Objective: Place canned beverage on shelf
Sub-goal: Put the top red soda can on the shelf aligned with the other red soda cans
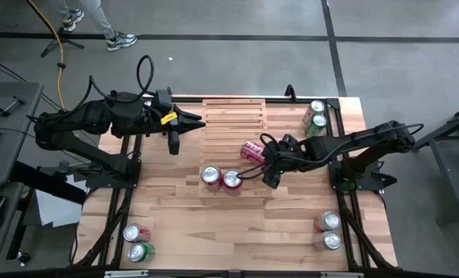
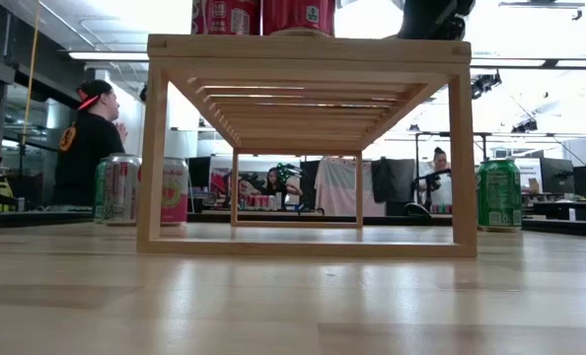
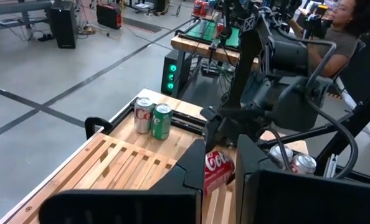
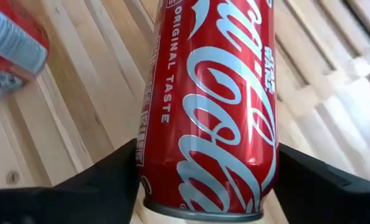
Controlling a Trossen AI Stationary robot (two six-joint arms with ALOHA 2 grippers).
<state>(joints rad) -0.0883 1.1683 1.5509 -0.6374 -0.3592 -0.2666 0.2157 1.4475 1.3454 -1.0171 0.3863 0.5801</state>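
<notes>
The right gripper (image 1: 262,160) holds a red can (image 1: 252,150) over the shelf (image 1: 233,123), its fingers (image 4: 98,186) pinching the sides. The left gripper (image 1: 173,144) hangs beside the shelf, fingers pressed together.

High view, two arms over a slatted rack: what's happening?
The right gripper holds a red cola can tipped on its side over the shelf, near two cans already standing on its front edge. The left gripper is shut, empty, waiting at the shelf's left side.
</notes>
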